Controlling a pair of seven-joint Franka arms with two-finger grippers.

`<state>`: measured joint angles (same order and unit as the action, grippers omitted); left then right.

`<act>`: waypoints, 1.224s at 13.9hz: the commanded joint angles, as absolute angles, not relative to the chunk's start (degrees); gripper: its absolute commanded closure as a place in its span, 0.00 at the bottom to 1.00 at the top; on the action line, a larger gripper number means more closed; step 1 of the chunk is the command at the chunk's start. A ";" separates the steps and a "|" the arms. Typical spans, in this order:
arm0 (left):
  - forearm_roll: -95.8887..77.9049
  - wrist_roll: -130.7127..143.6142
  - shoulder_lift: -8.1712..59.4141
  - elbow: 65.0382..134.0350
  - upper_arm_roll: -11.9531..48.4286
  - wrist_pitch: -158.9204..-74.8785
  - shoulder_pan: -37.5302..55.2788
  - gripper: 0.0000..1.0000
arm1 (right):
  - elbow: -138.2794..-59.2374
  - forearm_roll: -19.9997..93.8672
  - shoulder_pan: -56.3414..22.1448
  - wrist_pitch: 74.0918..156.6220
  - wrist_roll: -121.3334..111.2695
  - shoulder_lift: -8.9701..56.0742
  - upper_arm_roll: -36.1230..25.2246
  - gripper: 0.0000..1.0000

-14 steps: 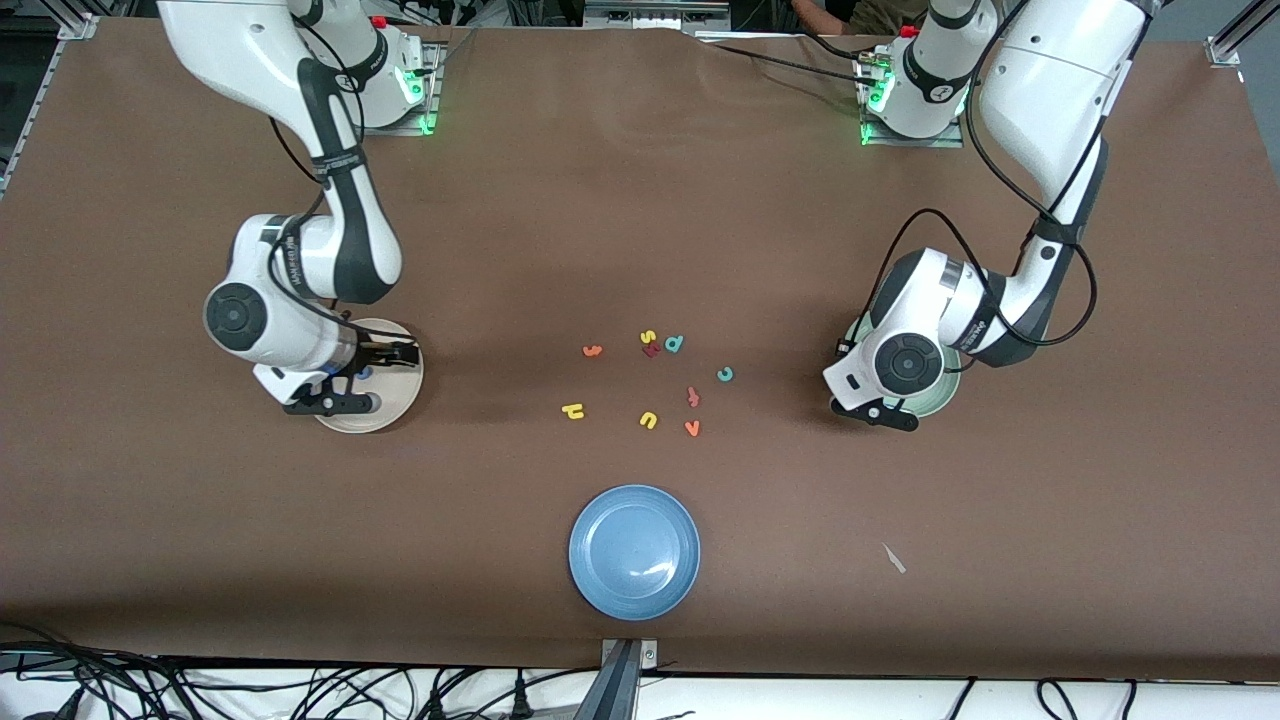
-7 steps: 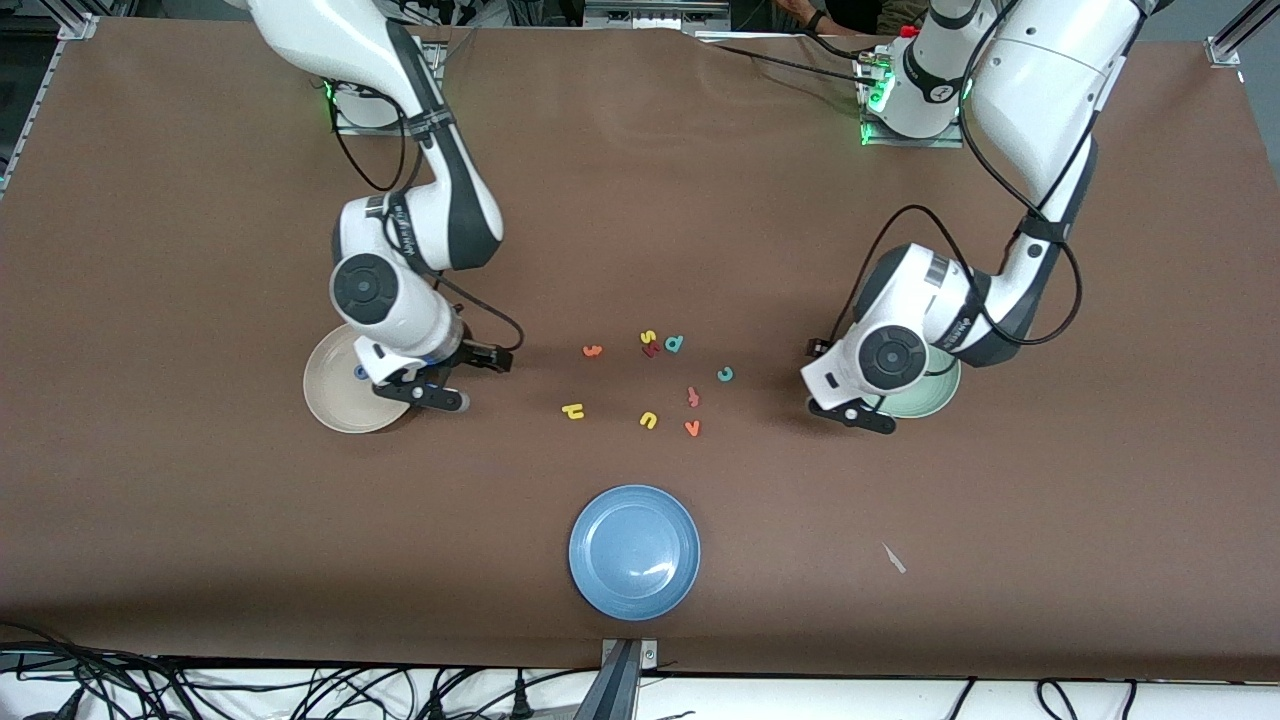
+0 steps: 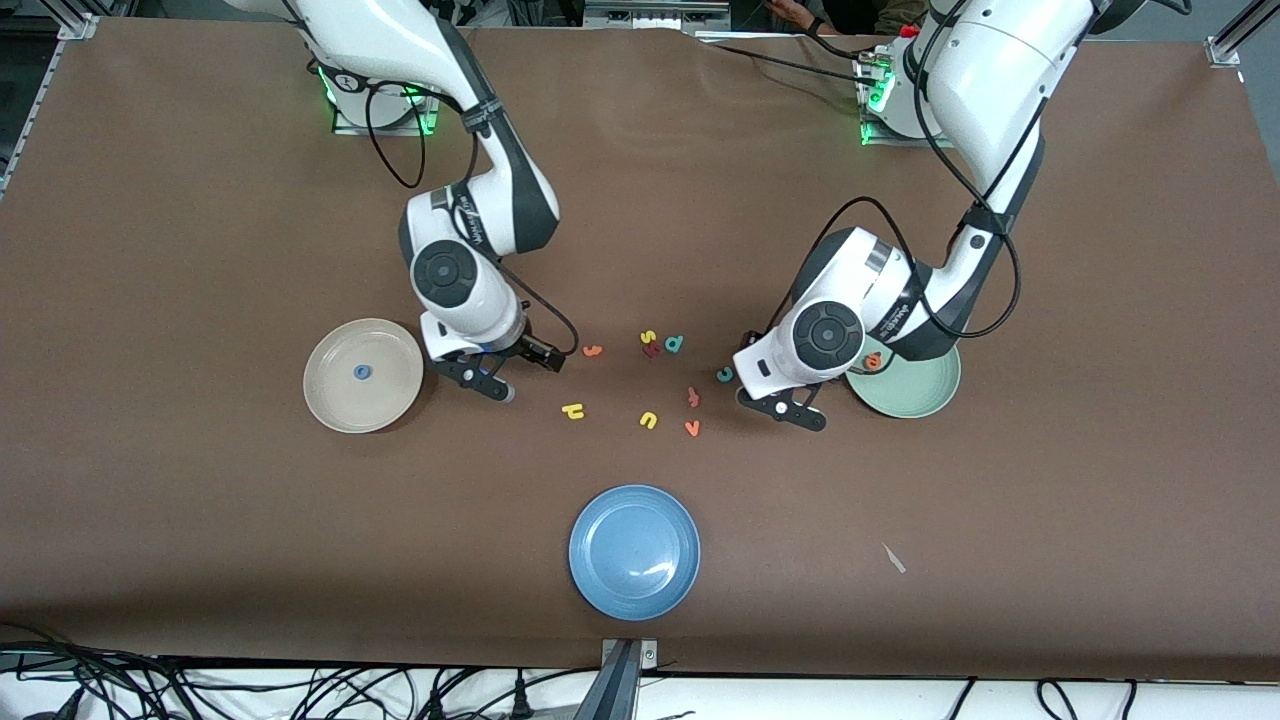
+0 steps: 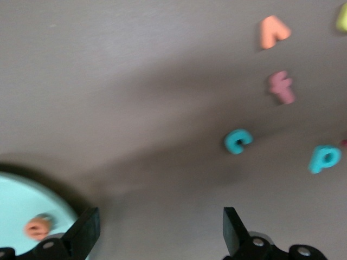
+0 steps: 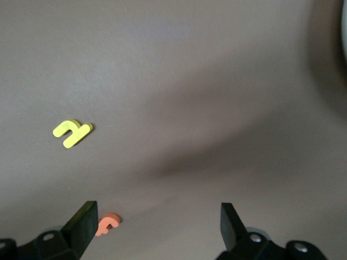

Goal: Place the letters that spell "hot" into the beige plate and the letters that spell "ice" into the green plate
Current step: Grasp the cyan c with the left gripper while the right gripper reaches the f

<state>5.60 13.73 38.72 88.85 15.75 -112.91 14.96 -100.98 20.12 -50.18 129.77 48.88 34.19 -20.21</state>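
The beige plate (image 3: 340, 400) holds the blue "o" (image 3: 361, 372). On the green plate (image 3: 915, 395) lies the orange "e" (image 3: 873, 362) (image 4: 38, 227). Loose mid-table are the yellow "h" (image 3: 572, 410) (image 5: 72, 132), orange "t" (image 3: 592, 350) (image 5: 107, 223), dark red "i" (image 3: 652, 349) and teal "c" (image 3: 724, 374) (image 4: 237, 141). My right gripper (image 3: 515, 372) (image 5: 156, 225) hangs open and empty between the beige plate and the "t". My left gripper (image 3: 775, 385) (image 4: 158, 233) is open and empty beside the "c", at the green plate's rim (image 4: 21, 200).
Other letters lie among them: yellow "s" (image 3: 647, 337), teal "d" (image 3: 674, 344) (image 4: 324, 158), red-orange "f" (image 3: 693, 396) (image 4: 281, 86), orange "v" (image 3: 691, 428) (image 4: 272, 31), yellow "u" (image 3: 648, 420). A blue plate (image 3: 634, 551) sits nearer the front camera.
Both arms swung from over their plates toward the letters in the middle. The left gripper opened, and the "e" now shows on the green plate.
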 commanded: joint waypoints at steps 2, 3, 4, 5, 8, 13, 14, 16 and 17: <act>4.48 31.59 41.74 86.66 15.38 -119.43 17.66 0.00 | -99.67 22.05 -52.03 130.52 59.31 36.47 -20.57 0.00; 4.31 33.82 42.27 86.66 15.29 -120.05 18.10 0.00 | -99.58 23.54 -52.21 130.69 60.37 36.91 -20.57 0.00; 4.22 35.23 43.23 86.66 15.29 -121.54 18.11 0.00 | -98.80 25.12 -52.21 131.22 61.42 37.61 -20.57 0.00; 4.39 37.51 44.37 86.66 15.29 -124.16 18.19 0.00 | -97.40 25.66 -52.29 131.74 62.57 38.49 -20.57 0.00; 5.10 45.78 45.97 87.54 15.21 -128.32 19.68 0.08 | -93.27 25.58 -52.56 131.84 67.48 41.74 -20.57 0.00; 4.48 50.09 45.61 89.29 15.38 -127.18 19.86 0.43 | -92.02 25.66 -53.87 131.92 72.16 43.33 -20.48 0.00; 4.40 50.36 45.62 89.47 15.38 -127.18 20.47 0.43 | -92.02 25.93 -53.88 131.92 72.16 43.68 -20.48 0.00; 4.66 50.36 46.05 89.73 15.38 -127.35 20.31 0.43 | -92.02 26.98 -54.49 132.19 72.25 44.64 -20.48 0.00; 4.48 50.36 45.97 89.82 15.38 -127.35 20.30 0.45 | -92.02 27.59 -55.10 132.19 72.59 45.17 -20.48 0.00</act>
<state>5.36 49.72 46.32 89.42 15.76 -127.76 20.04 -93.66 25.51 -53.82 132.06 71.55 43.12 -20.03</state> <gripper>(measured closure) 0.427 0.000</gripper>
